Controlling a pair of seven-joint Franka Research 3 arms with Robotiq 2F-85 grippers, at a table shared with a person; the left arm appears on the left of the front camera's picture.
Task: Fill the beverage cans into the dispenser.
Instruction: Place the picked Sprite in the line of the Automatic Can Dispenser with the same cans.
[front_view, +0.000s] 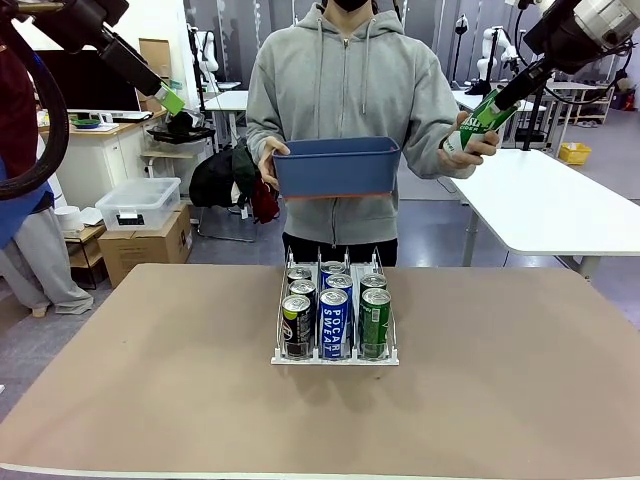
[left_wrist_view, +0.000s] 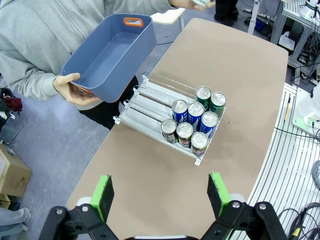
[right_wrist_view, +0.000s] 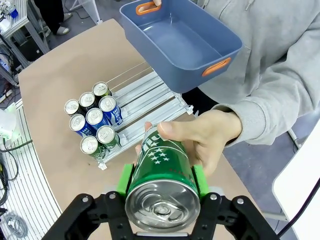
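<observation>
The dispenser (front_view: 335, 356) stands mid-table with several beverage cans (front_view: 334, 320), blue, green and black, lined up at its front. From above, the dispenser (left_wrist_view: 150, 100) shows bare lanes behind the cans (left_wrist_view: 194, 120). High at the right, my right gripper (front_view: 497, 105) is shut on a green can (front_view: 483, 120). In the right wrist view that green can (right_wrist_view: 162, 180) sits between the pads of the right gripper (right_wrist_view: 162, 177), and the person's hand (right_wrist_view: 200, 135) also wraps it. My left gripper (left_wrist_view: 160, 195) hangs open and empty above the table's left side, also seen high at the left (front_view: 170, 100).
The person stands at the far edge and holds an empty blue bin (front_view: 335, 165) with the other hand above the dispenser's back end. The brown table (front_view: 150, 380) has free room on both sides of the rack. A white table (front_view: 560, 200) stands behind at the right.
</observation>
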